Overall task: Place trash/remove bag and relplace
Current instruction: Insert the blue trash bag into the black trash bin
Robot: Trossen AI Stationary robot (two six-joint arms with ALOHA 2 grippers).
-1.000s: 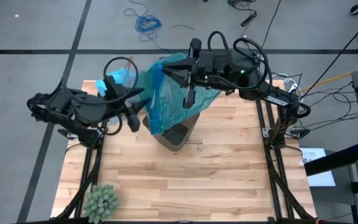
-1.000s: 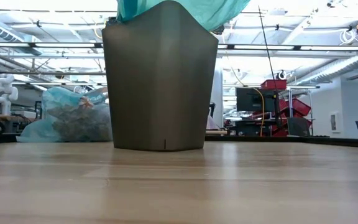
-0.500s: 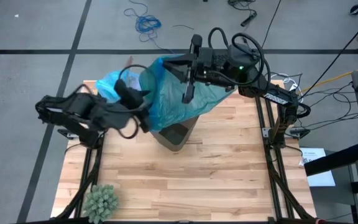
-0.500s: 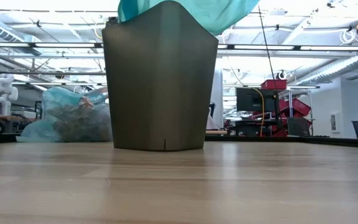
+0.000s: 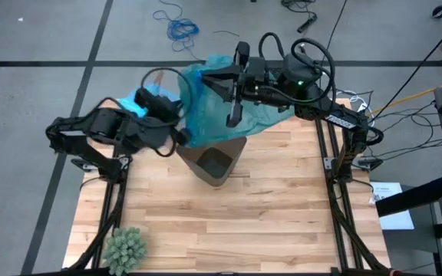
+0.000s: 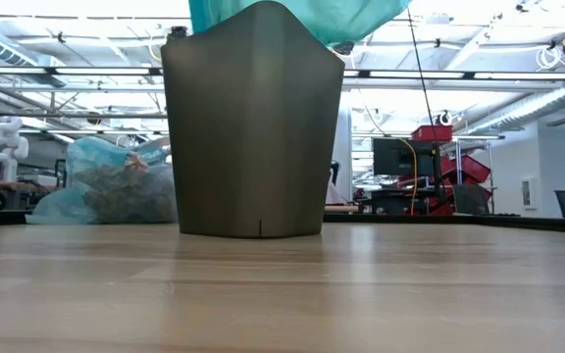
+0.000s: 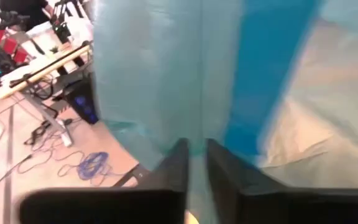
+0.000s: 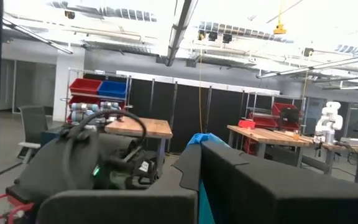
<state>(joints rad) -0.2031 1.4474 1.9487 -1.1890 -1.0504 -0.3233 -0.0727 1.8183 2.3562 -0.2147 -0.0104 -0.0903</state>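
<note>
The left gripper [image 5: 181, 132] is at the left side of the teal-green plastic bag [image 5: 206, 115], just above the rim of the dark grey plastic wastebasket [image 5: 215, 162]. In the left wrist view its two dark fingers [image 7: 174, 169] stand close together with a thin fold of the teal film between them, so they are closing on this bag.

The right gripper [image 5: 235, 103] is also at the left part of the same bag, higher over the wastebasket. In the right wrist view its fingers [image 8: 188, 171] are pressed together, and a small tip of teal plastic comes out between them; it is clamped on the bag edge. The bag hangs from the right gripper, and its lower part covers the far side of the wastebasket opening. The near part of the opening is uncovered and looks dark inside.

The light sky-blue translucent plastic bin liner [image 5: 140, 100] lies behind the left gripper, beside the left arm, near the far left corner of the light wooden slat table [image 5: 229, 222]. In the low view this liner [image 6: 106, 186] rests on the table beside the wastebasket [image 6: 253, 127], and brown wadded paper lumps [image 6: 116, 191] are visible through its film.

A green spiky plant-like ball [image 5: 123, 247] sits well apart from both grippers, at the near left corner of the table.
</note>
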